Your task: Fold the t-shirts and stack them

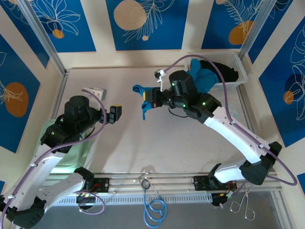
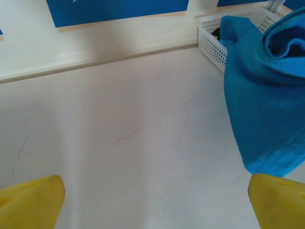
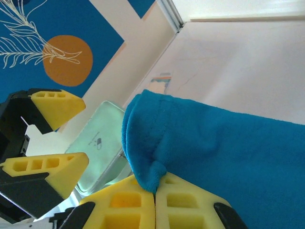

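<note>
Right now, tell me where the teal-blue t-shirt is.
In the top view, the teal-blue t-shirt hangs pinched in the right pincer above the table's middle, right of the left pincer, trailing back towards the white mesh basket at far right.

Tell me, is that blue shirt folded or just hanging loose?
Hanging loose, not folded: the teal-blue shirt droops in a bunch from the right gripper, whose jaws are shut on its edge.

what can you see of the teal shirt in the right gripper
The teal-blue t-shirt is soft, plain knit cloth with a stitched hem, bunched and unfolded. The right gripper is shut on a fold of its edge, holding it above the table; the rest trails back toward the white basket.
</note>
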{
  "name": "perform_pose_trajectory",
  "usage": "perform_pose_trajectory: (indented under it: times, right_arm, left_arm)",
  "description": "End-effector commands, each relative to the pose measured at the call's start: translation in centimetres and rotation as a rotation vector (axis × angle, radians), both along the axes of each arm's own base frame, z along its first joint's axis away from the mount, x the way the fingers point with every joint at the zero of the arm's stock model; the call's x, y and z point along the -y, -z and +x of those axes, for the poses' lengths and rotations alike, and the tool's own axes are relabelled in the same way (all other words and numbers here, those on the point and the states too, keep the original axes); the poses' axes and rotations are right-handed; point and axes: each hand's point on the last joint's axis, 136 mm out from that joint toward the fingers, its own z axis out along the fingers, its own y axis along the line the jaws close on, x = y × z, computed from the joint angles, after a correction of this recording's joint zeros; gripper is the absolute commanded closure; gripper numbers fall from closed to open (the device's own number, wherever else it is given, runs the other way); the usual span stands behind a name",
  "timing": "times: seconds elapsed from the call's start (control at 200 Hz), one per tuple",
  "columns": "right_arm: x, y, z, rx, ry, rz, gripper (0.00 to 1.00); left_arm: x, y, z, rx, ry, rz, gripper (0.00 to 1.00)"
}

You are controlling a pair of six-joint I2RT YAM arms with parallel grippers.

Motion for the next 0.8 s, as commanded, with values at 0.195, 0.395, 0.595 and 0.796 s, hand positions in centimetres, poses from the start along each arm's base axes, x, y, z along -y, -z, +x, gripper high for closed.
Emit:
perform_pose_trajectory:
  times: [0.195, 0.395, 0.595, 0.796]
  right_arm:
    - [-2.2, 1.4, -0.9, -0.15, 0.006, 0.138, 1.0]
    - [-6.8, 3.3, -2.5, -0.225, -0.098, 0.119, 1.0]
    - [-9.6, 1.0, -4.4, -0.226, -0.215, 0.168, 1.0]
    - [-7.8, -1.5, -4.7, -0.147, -0.177, 0.165, 1.0]
  left_arm:
    - [0.0, 0.3, 0.0, -0.012, 0.004, 0.042, 0.01]
    - [0.0, 0.4, 0.2, -0.017, 0.0, 0.049, 0.02]
    - [-1.4, -0.4, -0.2, 0.001, -0.047, 0.076, 0.02]
    - [-2.2, -1.5, -0.7, 0.035, -0.069, 0.073, 0.02]
